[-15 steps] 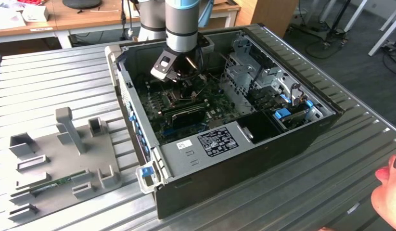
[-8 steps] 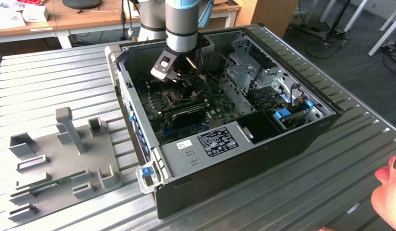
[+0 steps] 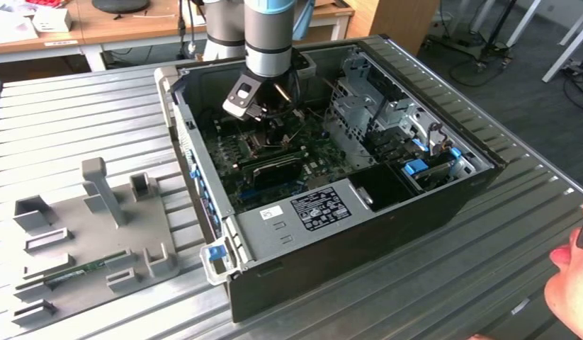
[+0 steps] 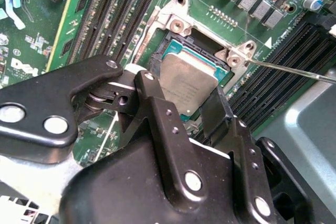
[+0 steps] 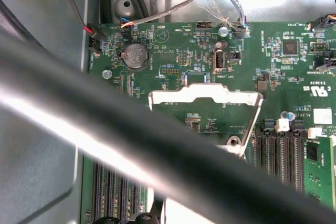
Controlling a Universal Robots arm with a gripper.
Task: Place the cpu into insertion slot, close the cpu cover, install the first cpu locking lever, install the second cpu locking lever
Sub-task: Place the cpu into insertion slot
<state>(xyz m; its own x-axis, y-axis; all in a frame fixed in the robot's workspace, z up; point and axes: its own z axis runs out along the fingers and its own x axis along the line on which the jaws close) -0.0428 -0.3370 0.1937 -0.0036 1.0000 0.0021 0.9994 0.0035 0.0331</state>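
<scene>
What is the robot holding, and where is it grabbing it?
The tool pinches the cpu by two opposite edges, over the insertion slot.

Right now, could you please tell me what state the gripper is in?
Gripper: fingers closed on the cpu, holding it at the insertion slot.

White triangle mark [image 5: 160, 34] on the green motherboard [image 5: 294, 77], printed label [image 3: 319, 207] on the case [image 3: 480, 170]

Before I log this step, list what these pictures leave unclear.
- Second wrist view: whether the cpu sits flat in the insertion slot; the gripper covers its near edge.
- First wrist view: much of the cpu cover, behind a blurred dark bar.
- Exterior view: the insertion slot, behind the arm.
</scene>
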